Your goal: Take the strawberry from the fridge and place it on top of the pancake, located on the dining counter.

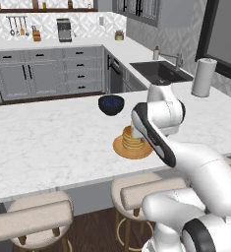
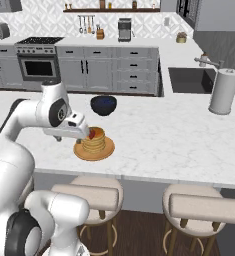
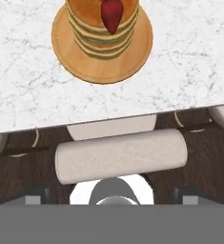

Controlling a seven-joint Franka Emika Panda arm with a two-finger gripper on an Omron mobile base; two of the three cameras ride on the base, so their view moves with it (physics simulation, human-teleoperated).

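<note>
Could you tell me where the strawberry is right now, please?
The strawberry lies on top of the pancake stack on its orange plate, on the marble counter, just in front of the dark blue bowl.

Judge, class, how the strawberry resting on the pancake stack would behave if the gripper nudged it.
The strawberry is small and tapered, so it would likely roll or slide. It lies near the edge of the pancake stack, so a nudge may drop it onto the plate. It probably bruises easily.
</note>
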